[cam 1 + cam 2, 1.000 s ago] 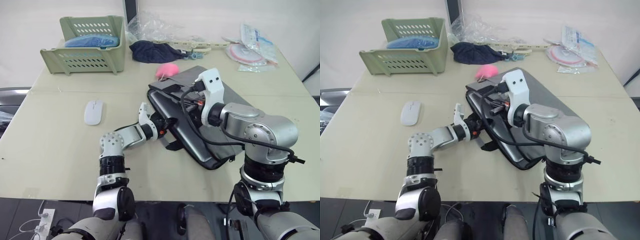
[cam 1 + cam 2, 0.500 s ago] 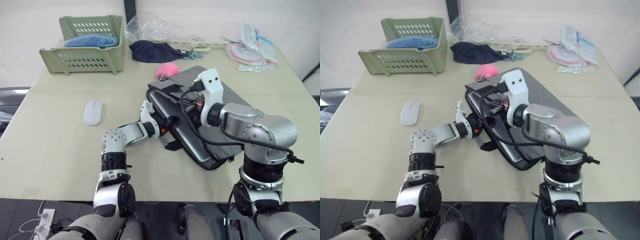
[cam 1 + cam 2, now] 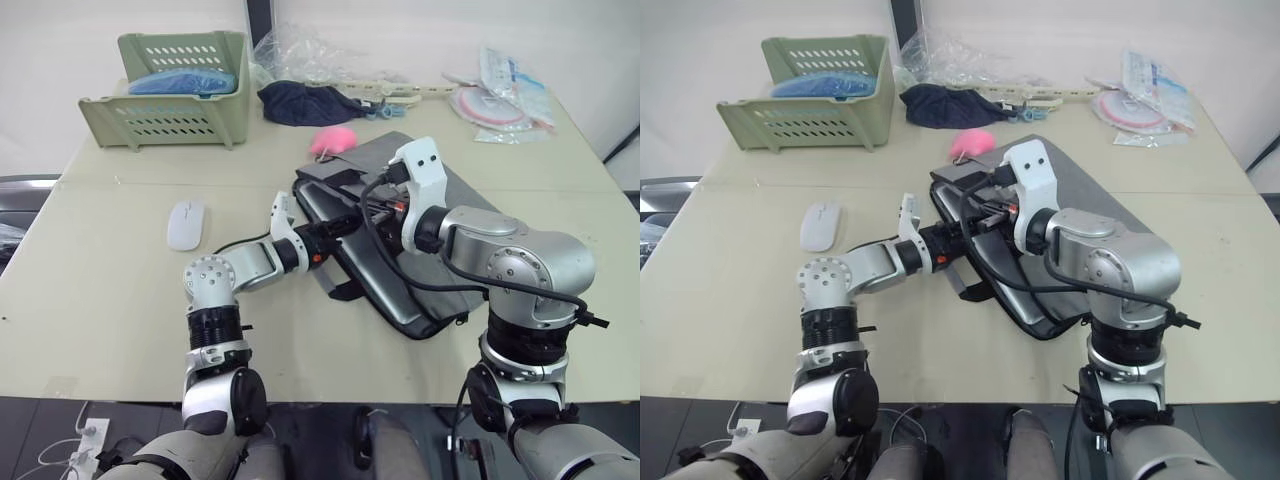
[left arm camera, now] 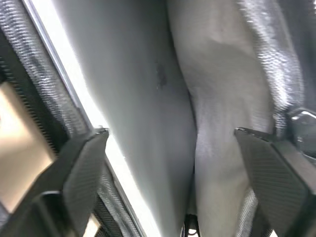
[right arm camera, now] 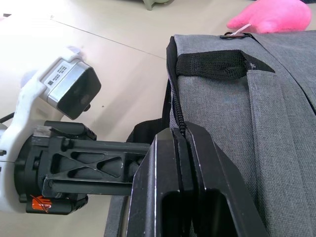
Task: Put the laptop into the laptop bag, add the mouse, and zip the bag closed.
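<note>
Flanking the laptop bag (image 3: 400, 215): mouse (image 3: 186, 222), pink fluffy blob (image 3: 333, 140).

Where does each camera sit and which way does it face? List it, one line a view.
Left and right eye views: on the head, facing forward and down at the beige table, the small white oval mouse and the flat grey fabric laptop bag; both arms show.
Left wrist view: looks along the open left gripper into the bag's grey inside.
Right wrist view: looks along the right gripper, shut on the bag's zipper edge, toward a pink fluffy blob.
Shared: both wrist views show the bag.
</note>
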Tool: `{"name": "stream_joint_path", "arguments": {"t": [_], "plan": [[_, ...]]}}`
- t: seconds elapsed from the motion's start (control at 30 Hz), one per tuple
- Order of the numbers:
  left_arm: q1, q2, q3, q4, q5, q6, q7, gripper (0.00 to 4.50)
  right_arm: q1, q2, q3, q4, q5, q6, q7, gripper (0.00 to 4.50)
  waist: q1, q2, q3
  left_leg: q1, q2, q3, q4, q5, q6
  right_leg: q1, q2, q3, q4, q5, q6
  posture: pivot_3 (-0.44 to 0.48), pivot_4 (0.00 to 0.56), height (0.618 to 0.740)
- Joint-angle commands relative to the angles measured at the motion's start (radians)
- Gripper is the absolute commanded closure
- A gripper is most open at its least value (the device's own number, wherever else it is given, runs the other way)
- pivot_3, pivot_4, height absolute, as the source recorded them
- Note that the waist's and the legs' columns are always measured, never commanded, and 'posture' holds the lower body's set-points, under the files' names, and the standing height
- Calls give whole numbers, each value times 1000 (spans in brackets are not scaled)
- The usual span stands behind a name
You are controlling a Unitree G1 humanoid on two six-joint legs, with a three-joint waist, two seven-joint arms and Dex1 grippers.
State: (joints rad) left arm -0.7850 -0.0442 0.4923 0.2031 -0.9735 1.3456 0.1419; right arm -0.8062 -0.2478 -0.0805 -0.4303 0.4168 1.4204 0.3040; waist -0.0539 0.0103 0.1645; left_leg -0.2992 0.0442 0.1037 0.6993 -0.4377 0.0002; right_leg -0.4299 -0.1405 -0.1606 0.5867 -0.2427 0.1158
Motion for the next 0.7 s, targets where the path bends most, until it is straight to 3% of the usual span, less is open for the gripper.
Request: {"name": "stream_joint_path", "arguments": {"t": [0.03, 0.1, 0.27, 0.53, 0.7], "plan": [[7, 104, 14, -96, -16, 65, -2, 201, 7, -22, 4, -49, 10, -26, 0, 4500, -4, 0, 0, 0, 0, 0, 0, 0, 0, 0, 0, 0, 0, 0, 0, 0, 150, 740], [6, 145, 21, -122, -33, 98, -10, 201, 13, -31, 5, -49, 12, -31, 1, 4500, -4, 0, 0, 0, 0, 0, -1, 0, 0, -1, 0, 0, 0, 0, 0, 0, 150, 740], [-16, 394, 98, -205, -107, 263, -92, 201, 24, -52, 6, -19, 11, -62, 10, 4500, -6, 0, 1, 0, 0, 0, -1, 0, -1, -2, 0, 0, 1, 0, 0, 0, 150, 740], [-190, 555, 114, -164, -92, 261, -156, 201, 28, -80, 34, 26, 15, -115, 32, 4500, -2, 1, 1, 0, 0, -2, -1, 0, -1, -1, 1, -1, 1, 0, 0, 0, 150, 740], [-210, 616, 91, -136, -49, 243, -202, 201, 28, -91, 44, 43, 20, -135, 39, 4500, -10, 1, 1, 1, 0, -1, -2, 1, -3, -1, 1, -1, 2, 0, 0, 0, 150, 740]]}}
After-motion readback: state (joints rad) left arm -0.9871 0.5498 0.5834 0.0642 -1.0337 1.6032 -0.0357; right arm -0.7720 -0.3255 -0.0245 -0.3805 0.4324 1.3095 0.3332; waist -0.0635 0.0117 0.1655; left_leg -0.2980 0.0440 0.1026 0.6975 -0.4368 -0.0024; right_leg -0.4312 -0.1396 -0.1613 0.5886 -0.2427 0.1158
